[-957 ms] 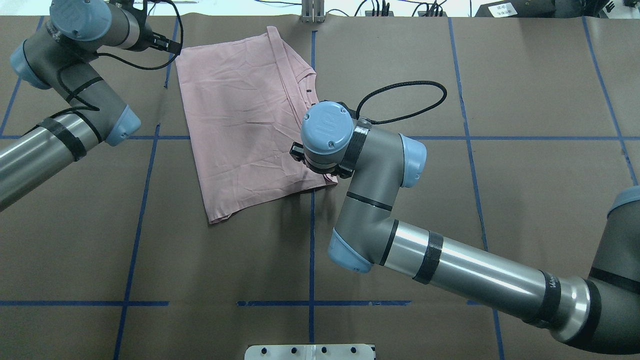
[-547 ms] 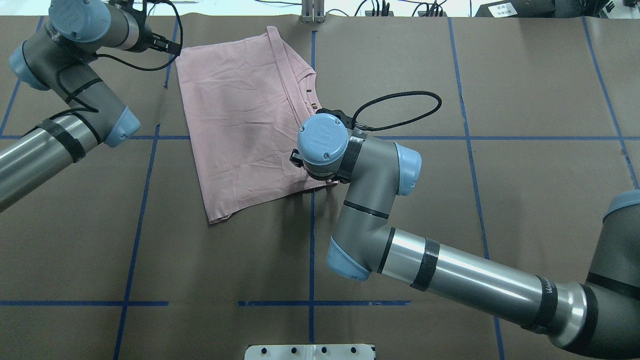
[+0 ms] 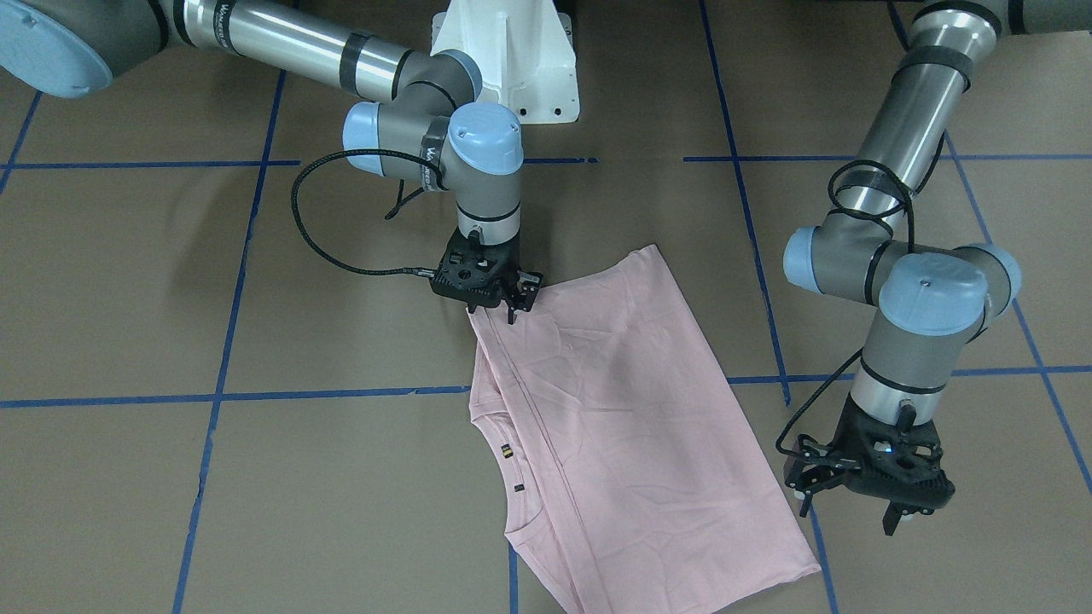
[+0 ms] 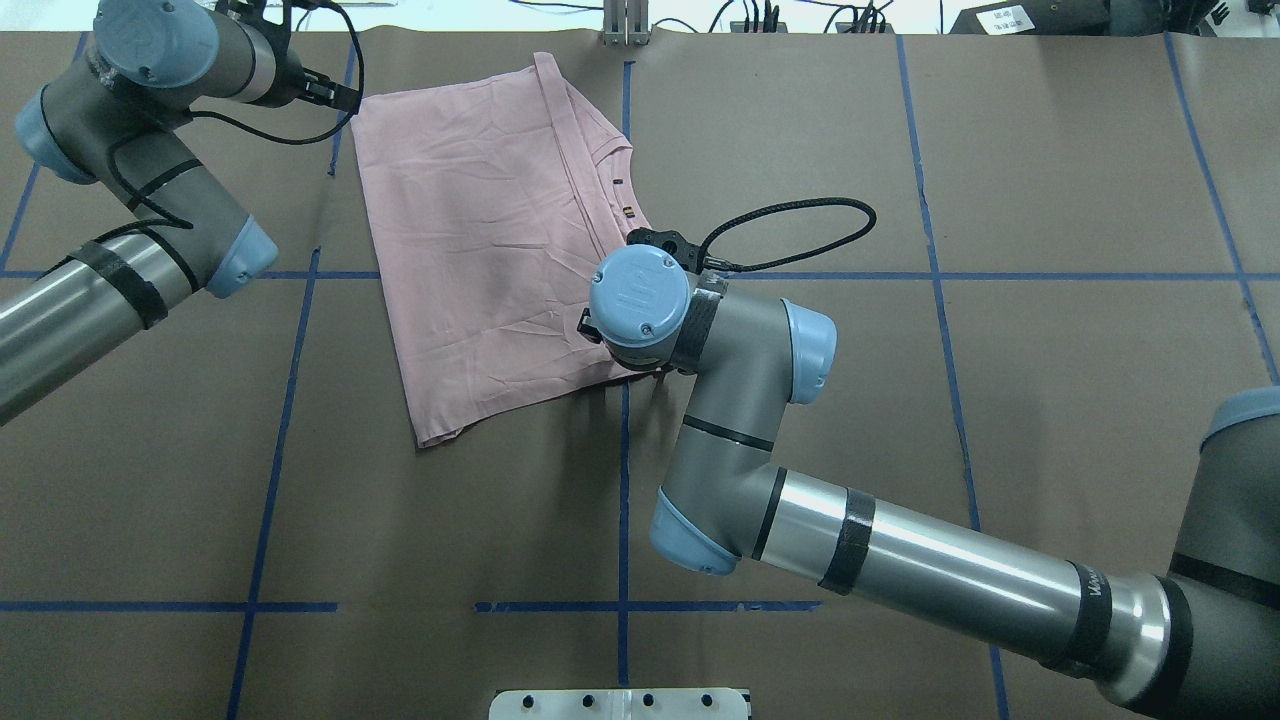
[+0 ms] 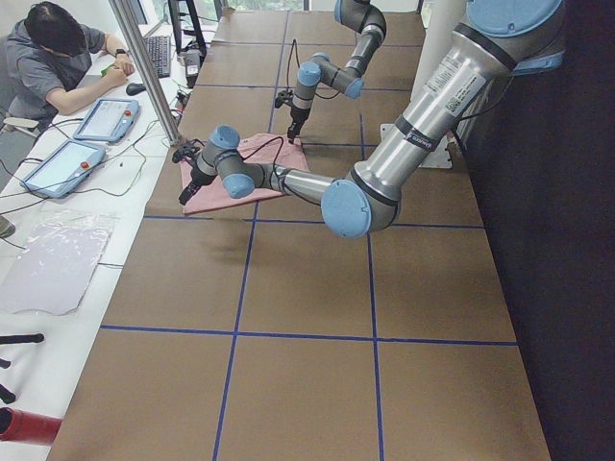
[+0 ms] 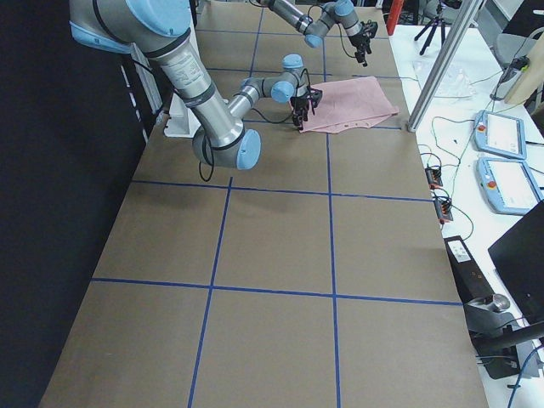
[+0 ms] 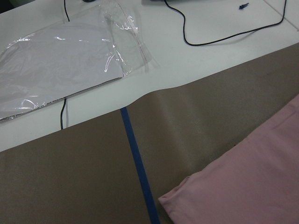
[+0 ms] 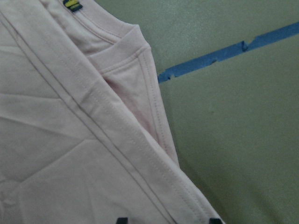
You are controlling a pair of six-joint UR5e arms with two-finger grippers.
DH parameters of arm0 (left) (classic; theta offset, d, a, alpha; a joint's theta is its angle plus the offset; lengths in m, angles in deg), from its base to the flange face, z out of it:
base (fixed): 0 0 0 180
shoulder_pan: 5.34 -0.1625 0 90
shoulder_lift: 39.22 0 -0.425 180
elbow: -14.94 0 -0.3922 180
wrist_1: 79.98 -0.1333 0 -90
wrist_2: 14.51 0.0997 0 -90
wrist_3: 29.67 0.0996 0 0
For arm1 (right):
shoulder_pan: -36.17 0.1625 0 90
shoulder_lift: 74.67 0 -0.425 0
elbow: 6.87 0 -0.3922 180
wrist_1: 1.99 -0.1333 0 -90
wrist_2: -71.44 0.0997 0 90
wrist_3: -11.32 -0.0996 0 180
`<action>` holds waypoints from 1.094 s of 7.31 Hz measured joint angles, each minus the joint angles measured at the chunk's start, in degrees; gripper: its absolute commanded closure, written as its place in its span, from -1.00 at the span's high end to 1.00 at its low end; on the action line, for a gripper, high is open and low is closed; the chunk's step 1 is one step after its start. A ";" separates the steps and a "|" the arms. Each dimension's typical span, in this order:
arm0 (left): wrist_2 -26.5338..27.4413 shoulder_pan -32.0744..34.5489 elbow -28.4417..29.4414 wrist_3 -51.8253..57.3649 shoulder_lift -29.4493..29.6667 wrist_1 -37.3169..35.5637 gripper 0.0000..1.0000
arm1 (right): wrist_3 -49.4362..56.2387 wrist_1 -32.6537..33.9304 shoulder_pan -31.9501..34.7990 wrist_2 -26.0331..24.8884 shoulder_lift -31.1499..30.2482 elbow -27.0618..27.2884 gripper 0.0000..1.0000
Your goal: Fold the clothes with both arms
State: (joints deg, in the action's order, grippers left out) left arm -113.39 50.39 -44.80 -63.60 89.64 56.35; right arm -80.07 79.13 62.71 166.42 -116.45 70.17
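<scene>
Pale pink T-shirt (image 4: 480, 250) lies folded, lightly creased.

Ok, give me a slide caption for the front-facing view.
Right gripper open over a corner of the folded pink T-shirt; left gripper open beside it.

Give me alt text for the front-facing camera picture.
A folded pink T-shirt lies on a brown table marked with blue tape lines. The right gripper is open over its upper-left corner; the left gripper hangs open beside the opposite edge.
</scene>
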 measured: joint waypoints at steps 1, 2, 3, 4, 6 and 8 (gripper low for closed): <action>0.00 0.00 -0.02 0.00 -0.01 0.00 1.00 | -0.11 -0.07 -0.16 -0.53 -0.03 -0.11 0.11; 0.00 0.00 -0.02 0.00 -0.01 0.00 1.00 | -0.25 -0.12 -0.21 -0.79 -0.03 -0.23 -0.37; 0.00 0.01 -0.02 0.00 -0.01 0.00 1.00 | -0.85 -0.15 -0.27 -1.01 0.00 -0.29 -0.97; 0.00 0.05 -0.02 0.00 -0.01 0.00 1.00 | -2.32 -0.16 -0.39 -1.65 0.08 -0.35 -1.00; 0.00 0.08 -0.02 0.00 -0.07 0.00 1.00 | -5.82 -0.20 -0.57 -3.09 0.24 -0.48 -1.00; -0.02 0.04 -0.45 0.00 -0.49 -0.05 1.00 | -7.68 -0.28 -0.62 -3.36 0.37 -0.56 -1.00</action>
State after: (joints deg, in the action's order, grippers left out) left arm -113.41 50.43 -45.25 -63.60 89.15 56.29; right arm -87.74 78.85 62.09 163.06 -116.08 69.61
